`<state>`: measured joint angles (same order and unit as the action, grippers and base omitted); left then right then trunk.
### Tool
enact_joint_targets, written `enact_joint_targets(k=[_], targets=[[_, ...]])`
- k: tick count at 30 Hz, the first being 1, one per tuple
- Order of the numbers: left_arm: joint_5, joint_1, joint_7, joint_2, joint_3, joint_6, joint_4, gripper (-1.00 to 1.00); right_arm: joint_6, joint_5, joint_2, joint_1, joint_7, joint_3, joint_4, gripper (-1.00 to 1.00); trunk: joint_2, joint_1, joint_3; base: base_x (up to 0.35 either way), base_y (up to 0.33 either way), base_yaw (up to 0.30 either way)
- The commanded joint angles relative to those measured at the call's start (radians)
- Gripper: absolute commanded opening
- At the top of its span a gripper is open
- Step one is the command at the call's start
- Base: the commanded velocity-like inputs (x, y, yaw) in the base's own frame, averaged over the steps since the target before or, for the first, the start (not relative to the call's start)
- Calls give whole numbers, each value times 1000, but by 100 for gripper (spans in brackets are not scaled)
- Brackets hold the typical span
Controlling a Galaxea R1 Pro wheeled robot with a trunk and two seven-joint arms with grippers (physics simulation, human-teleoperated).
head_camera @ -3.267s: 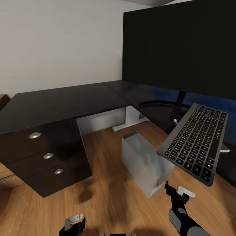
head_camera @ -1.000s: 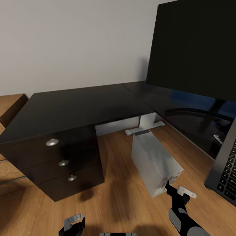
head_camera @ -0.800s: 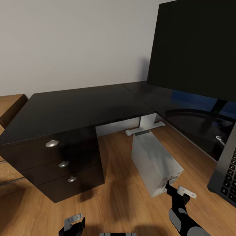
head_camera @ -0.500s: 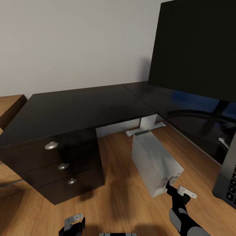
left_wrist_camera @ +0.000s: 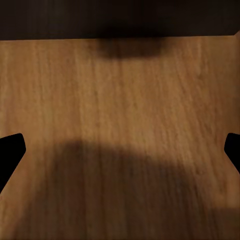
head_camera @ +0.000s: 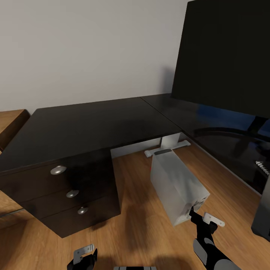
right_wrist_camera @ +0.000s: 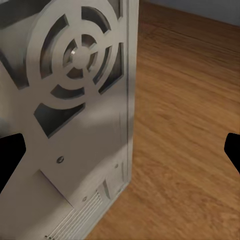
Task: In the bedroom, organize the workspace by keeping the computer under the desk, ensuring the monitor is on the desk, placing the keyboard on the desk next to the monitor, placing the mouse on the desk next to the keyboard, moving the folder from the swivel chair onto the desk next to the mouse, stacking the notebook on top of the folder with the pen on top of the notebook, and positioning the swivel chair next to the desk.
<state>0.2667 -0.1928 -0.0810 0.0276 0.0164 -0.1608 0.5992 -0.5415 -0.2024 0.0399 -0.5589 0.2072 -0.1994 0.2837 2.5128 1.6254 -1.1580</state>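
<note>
The black L-shaped desk [head_camera: 90,123] spans the head view, its drawers [head_camera: 67,187] at the left. The big black monitor [head_camera: 225,56] stands on the desk's right wing. The light grey computer [head_camera: 176,185] stands on the wood floor in the nook of the L, in front of the white pedestal leg [head_camera: 169,143]; its vented back panel [right_wrist_camera: 65,100] is close before my open right gripper [head_camera: 204,220] [right_wrist_camera: 120,155]. A dark corner of the keyboard [head_camera: 262,219] shows at the right edge. My left gripper [head_camera: 84,254] [left_wrist_camera: 120,150] hangs open over bare floor.
A low wooden shelf [head_camera: 11,123] stands left of the desk against the pale wall. Open wood floor [head_camera: 135,225] lies between the drawers and the computer. The drawer block's dark base [left_wrist_camera: 120,17] runs along one edge of the left wrist view.
The head view has swung left: desk, monitor and computer shifted right in the picture, and the keyboard slid almost out at the right edge. Both arms keep their places in the picture.
</note>
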Motion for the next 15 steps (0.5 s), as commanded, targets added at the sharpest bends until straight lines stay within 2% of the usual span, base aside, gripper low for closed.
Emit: enact_joint_targets(k=[1, 4, 10, 15], targets=[[5, 0, -4, 0, 2, -3, 0, 100, -2, 3, 0, -1, -3, 11, 0, 100, 0, 0, -1, 3, 1, 0], [5, 0, -3, 0, 2, -3, 0, 100, -2, 3, 0, -1, -3, 11, 0, 100, 0, 0, -1, 44, 9, 0], [5, 0, -3, 0, 2, -3, 0, 100, -2, 2, 0, -1, -3, 11, 0, 100, 0, 0, -1, 173, 46, 0], [5, 0, -3, 0, 2, -3, -1, 100, -2, 3, 0, -1, -3, 11, 0, 100, 0, 0, -1, 54, 10, 0]])
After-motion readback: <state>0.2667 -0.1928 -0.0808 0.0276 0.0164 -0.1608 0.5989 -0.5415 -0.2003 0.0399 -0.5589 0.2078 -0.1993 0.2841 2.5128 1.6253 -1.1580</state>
